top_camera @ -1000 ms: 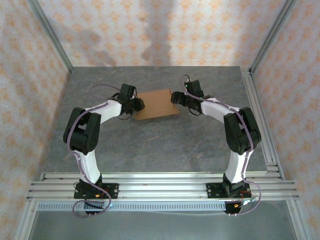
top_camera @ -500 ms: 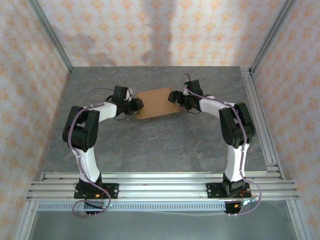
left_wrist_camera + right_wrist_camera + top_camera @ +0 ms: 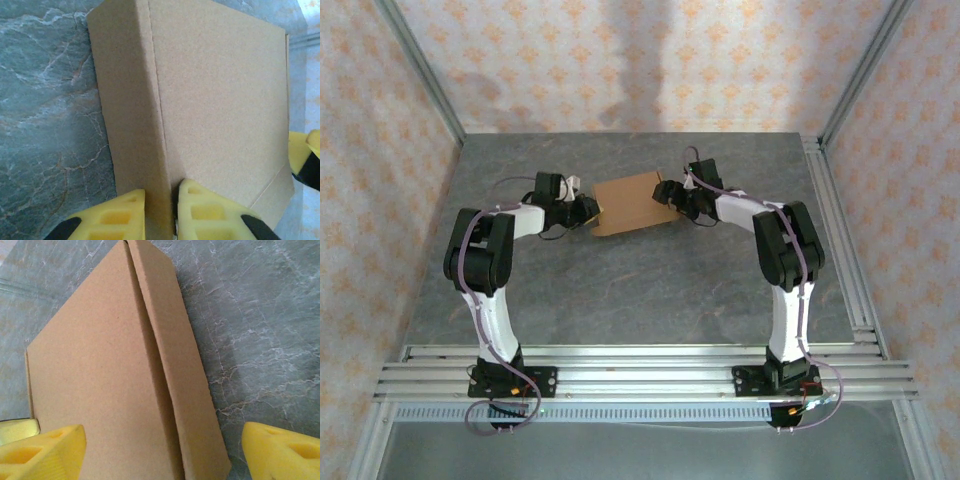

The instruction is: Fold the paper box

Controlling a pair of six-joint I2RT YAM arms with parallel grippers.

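Observation:
The tan paper box (image 3: 632,203) lies closed and flat on the grey table, toward the back middle. My left gripper (image 3: 588,211) is at its left end. In the left wrist view the two yellow fingers (image 3: 116,216) pinch the box's upright side wall (image 3: 131,125), so that gripper (image 3: 160,212) is shut on it, beside the flat lid (image 3: 220,95). My right gripper (image 3: 671,196) is at the box's right end. In the right wrist view this gripper (image 3: 162,455) stands open, its wide-spread fingers (image 3: 42,450) astride the lid (image 3: 95,385) and the loose side flap (image 3: 180,375).
The marbled grey table (image 3: 640,280) runs out to patterned walls at the back and both sides. An aluminium rail (image 3: 840,230) lines the right edge, and the rail frame (image 3: 640,365) holding both arm bases crosses the front.
My left gripper has closed down onto the box's left side wall, and its arm has drawn leftward. My right gripper has edged in at the right end, its opening unchanged.

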